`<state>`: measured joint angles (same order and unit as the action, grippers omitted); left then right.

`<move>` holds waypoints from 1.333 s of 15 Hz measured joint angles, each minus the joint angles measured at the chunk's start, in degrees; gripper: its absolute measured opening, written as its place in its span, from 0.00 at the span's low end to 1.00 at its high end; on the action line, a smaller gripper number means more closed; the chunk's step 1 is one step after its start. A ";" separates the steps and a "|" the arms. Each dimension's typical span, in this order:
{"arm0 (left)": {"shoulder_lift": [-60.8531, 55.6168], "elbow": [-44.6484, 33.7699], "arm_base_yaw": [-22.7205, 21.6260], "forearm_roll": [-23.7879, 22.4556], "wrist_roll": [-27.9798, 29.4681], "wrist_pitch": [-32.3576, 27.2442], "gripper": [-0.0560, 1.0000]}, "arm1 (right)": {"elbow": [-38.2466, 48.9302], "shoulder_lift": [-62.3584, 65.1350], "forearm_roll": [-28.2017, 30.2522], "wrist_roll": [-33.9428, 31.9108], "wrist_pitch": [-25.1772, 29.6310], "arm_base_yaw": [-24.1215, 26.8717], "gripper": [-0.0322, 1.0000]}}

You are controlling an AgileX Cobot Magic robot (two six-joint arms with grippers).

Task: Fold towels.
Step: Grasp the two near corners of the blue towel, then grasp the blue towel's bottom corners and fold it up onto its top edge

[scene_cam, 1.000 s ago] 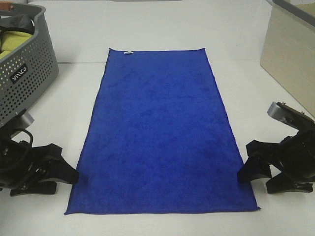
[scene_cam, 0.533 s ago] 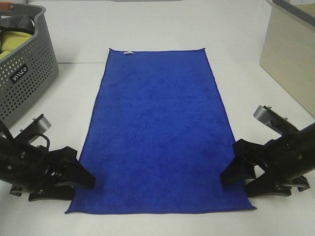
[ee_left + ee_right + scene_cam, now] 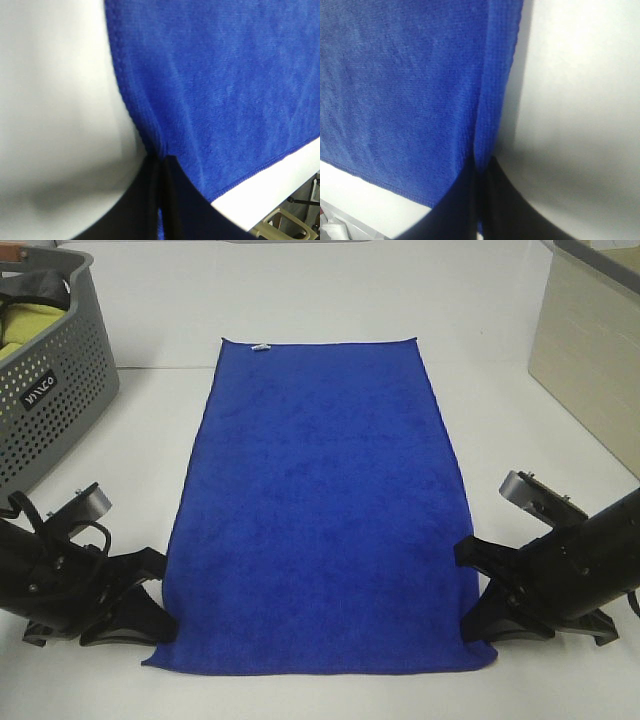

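Note:
The royal-blue towel (image 3: 320, 510) lies flat and lengthwise on the white table, its small white tag (image 3: 262, 347) at the far short edge. My left gripper (image 3: 160, 605) is shut on the towel's left long edge near the near corner; the left wrist view shows the hem (image 3: 150, 135) pinched between the black fingers (image 3: 172, 200). My right gripper (image 3: 472, 590) is shut on the right long edge near the near corner; the right wrist view shows the hem (image 3: 487, 125) running into the closed black fingers (image 3: 465, 210).
A grey perforated basket (image 3: 50, 390) with a yellow-green cloth (image 3: 25, 325) stands at the far left. A beige box (image 3: 590, 360) stands at the far right. The white table (image 3: 330, 290) extends beyond the towel.
Both grippers have moved inward from beside the towel and closed on its long edges near the near corners. The near end of the towel has narrowed and drawn in slightly.

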<state>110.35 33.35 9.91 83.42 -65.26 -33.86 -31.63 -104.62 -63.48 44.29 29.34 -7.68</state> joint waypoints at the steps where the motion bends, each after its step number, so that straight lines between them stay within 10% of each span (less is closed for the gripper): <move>1: -0.40 0.00 0.00 -0.92 0.00 -0.40 0.05 | 0.06 0.40 0.11 -0.06 0.11 0.00 0.03; 13: -30.02 -20.68 0.00 -7.51 8.48 -5.04 0.05 | 17.42 34.84 9.97 -16.56 6.36 0.00 0.03; 20: -30.71 -12.15 0.00 -9.22 14.95 -5.44 0.05 | 11.69 38.33 13.46 -19.54 7.05 0.00 0.03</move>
<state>79.64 21.20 9.91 74.20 -50.31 -39.30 -19.94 -66.29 -50.02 24.75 36.38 -7.68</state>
